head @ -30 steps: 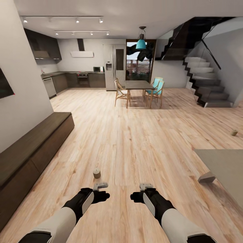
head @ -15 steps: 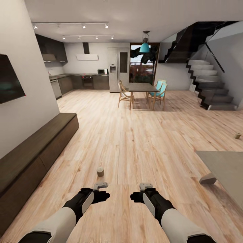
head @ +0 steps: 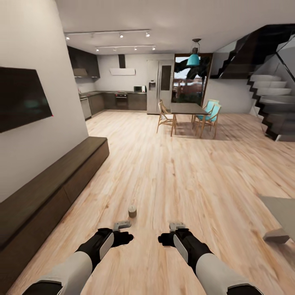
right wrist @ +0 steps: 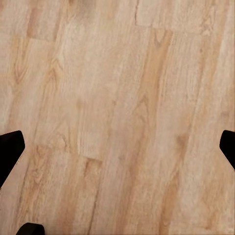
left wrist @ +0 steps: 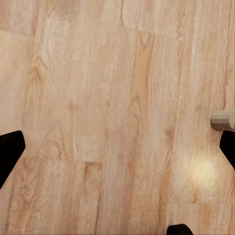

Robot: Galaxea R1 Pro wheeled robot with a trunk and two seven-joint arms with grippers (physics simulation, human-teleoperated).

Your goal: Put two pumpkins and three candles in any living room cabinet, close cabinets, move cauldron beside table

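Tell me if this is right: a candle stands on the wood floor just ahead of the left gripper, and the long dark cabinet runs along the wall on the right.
Not quite. The candle does stand on the floor just ahead of the left gripper, but the head view shows the long dark cabinet along the wall on the left, not the right.

Both arms low, forward; left end effector point(head: 123, 232), right end effector point(head: 167, 232) spread wide.
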